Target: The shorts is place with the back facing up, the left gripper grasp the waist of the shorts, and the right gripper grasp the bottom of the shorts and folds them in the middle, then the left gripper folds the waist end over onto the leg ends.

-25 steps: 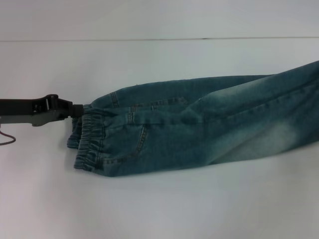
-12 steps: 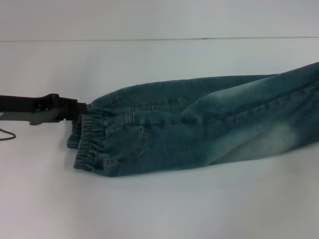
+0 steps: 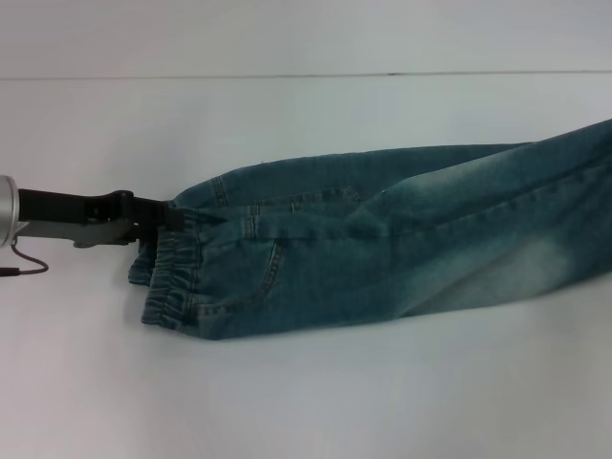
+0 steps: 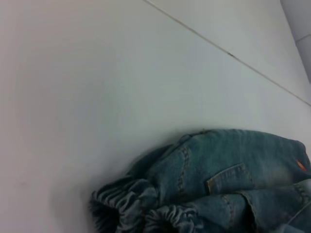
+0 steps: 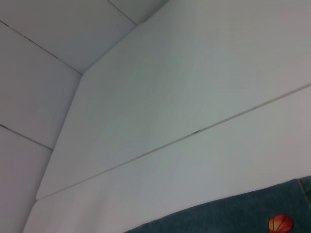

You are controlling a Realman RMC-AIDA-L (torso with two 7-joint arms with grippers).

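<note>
The shorts [image 3: 382, 239] lay already doubled lengthwise across the middle of the white bench [image 3: 306, 402], the elastic waist [image 3: 170, 273] toward the bench's left edge and the leg ends running off toward its right edge, out of the head view. By that lie, the first fold looked done and the second step was in hand. The left gripper [image 3: 170, 216] was at the far corner of the waist, low over the bench; its fingertips were at the gathered cloth, though whether they were pinched on it I could not tell. The right gripper appeared in no view.

The next move, as I judged it, called for a firm hold through both waist layers, then a lift and sweep toward the leg ends.

The cloth was faded blue denim, heavy-looking, with stitched back pockets and a ruched, ribbed waistband that bunched into soft ruffles in the left wrist view. The bench was smooth and matte.
</note>
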